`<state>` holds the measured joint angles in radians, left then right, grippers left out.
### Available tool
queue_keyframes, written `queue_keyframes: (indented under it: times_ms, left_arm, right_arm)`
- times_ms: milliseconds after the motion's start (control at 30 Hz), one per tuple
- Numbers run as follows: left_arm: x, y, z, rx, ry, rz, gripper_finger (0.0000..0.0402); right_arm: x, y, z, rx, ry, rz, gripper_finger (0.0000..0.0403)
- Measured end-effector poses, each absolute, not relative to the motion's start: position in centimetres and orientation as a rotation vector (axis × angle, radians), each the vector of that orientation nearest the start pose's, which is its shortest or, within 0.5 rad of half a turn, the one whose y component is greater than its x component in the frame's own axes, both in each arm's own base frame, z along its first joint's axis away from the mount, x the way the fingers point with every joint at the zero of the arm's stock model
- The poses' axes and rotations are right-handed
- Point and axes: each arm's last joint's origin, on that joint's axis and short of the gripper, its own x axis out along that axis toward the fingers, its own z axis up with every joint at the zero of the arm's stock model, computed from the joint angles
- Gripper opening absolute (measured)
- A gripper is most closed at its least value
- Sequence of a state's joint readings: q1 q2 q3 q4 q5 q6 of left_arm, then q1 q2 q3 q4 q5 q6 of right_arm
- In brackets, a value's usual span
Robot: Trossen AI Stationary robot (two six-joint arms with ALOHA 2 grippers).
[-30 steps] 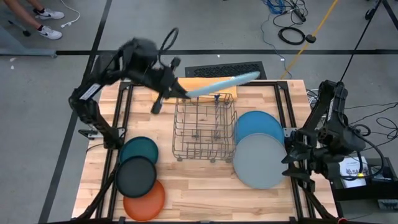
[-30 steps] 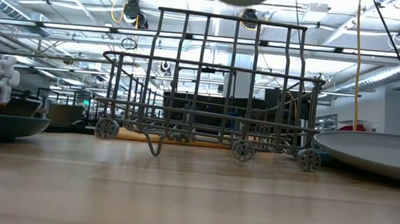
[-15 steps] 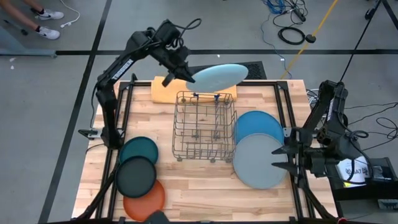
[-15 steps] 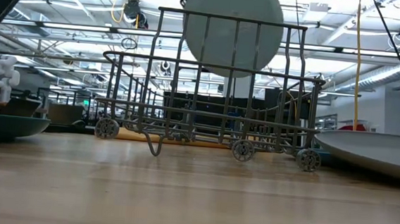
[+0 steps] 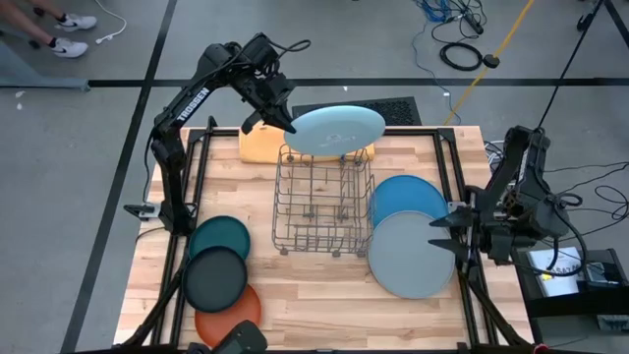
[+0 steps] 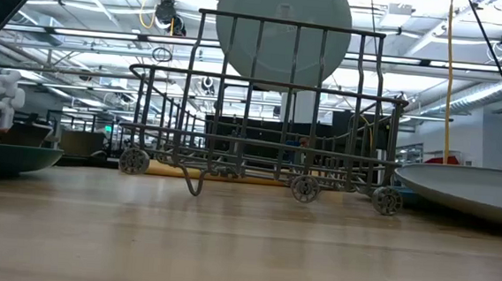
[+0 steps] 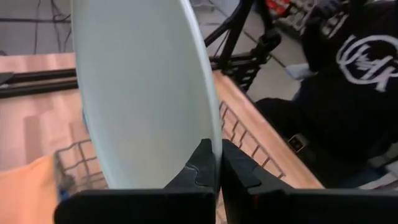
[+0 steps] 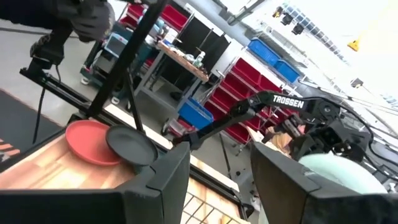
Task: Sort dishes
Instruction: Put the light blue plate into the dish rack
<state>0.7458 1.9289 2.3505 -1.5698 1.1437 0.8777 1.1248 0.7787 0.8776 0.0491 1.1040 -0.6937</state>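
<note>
A light blue plate (image 5: pixel 337 131) hangs above the far end of the wire rack (image 5: pixel 322 200), and my left gripper (image 5: pixel 286 124) is shut on it. The low view shows the plate (image 6: pixel 282 32) nearly round behind the rack's top rail. A medium blue plate (image 5: pixel 408 200) and a grey plate (image 5: pixel 408 258) lie overlapping to the right of the rack. To its left, teal (image 5: pixel 220 238), black (image 5: pixel 216 278) and orange (image 5: pixel 234 315) plates lie overlapping. My right gripper (image 5: pixel 439 234) stands open over the grey plate's right edge. My left gripper pinches the light blue plate's rim (image 7: pixel 210 134) between its two fingers (image 7: pixel 198 169), at the plate's end toward the table's left. The fingers come from the table's far left, slanting a little down. The plate is lifted clear above the rack, tilted with its face toward the near edge.
A folded orange-yellow cloth (image 5: pixel 261 146) lies at the far edge behind the rack. A person in a dark shirt (image 7: pixel 354 87) stands at the table's near side. Bare wood lies in front of the rack, between the two groups of plates.
My left gripper has swung toward the table's far edge and come down, rolling as it went. The light blue plate, seen edge-on from above a second ago, now shows its face and hangs lower over the rack's far end. My right gripper has turned slightly.
</note>
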Motion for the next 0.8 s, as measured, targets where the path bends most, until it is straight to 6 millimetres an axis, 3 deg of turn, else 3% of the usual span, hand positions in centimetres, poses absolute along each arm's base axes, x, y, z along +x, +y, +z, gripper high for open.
queue_keyframes:
  times_ms: [367, 667, 800]
  left_arm:
    - [27.9, 20.8, 43.1, -0.178, 0.454, -0.613, 0.0000]
    - [29.8, 24.3, 38.7, -0.253, 0.572, -0.550, 0.0000]
    - [29.6, 26.1, 37.4, -0.251, 0.581, -0.527, 0.0000]
  right_arm:
    - [7.7, 10.1, 37.9, -0.546, -0.021, 0.017, 0.0164]
    - [7.2, 9.1, 37.7, -0.493, -0.005, 0.023, 0.0164]
    - [7.2, 9.1, 37.7, -0.484, -0.005, 0.023, 0.0164]
